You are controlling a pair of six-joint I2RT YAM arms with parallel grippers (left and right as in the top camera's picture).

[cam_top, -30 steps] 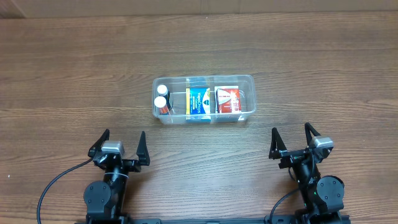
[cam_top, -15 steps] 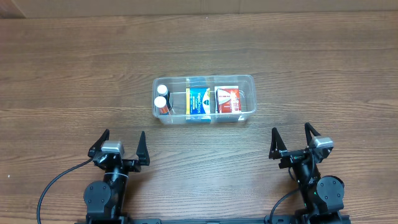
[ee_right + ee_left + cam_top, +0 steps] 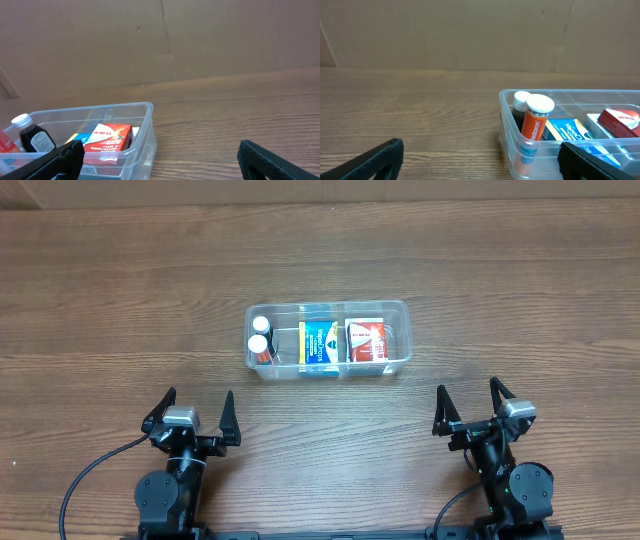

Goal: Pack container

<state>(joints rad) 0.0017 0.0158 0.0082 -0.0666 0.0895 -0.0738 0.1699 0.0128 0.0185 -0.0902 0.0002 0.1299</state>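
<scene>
The clear plastic container (image 3: 403,335) sits mid-table. Inside it, from left to right, are two white-capped bottles (image 3: 259,336), one orange and one dark, a blue and yellow box (image 3: 320,343) and a red box (image 3: 366,340). My left gripper (image 3: 194,411) is open and empty, near the front edge, below and left of the container. My right gripper (image 3: 470,402) is open and empty, below and right of it. The left wrist view shows the orange tube (image 3: 535,122) in the container's near corner (image 3: 507,130). The right wrist view shows the red box (image 3: 110,138) behind the container wall (image 3: 145,145).
The wooden table (image 3: 120,300) runs all round the container. A brown cardboard wall (image 3: 470,35) stands behind the table's far edge. Black cables (image 3: 85,475) trail from the grippers at the front.
</scene>
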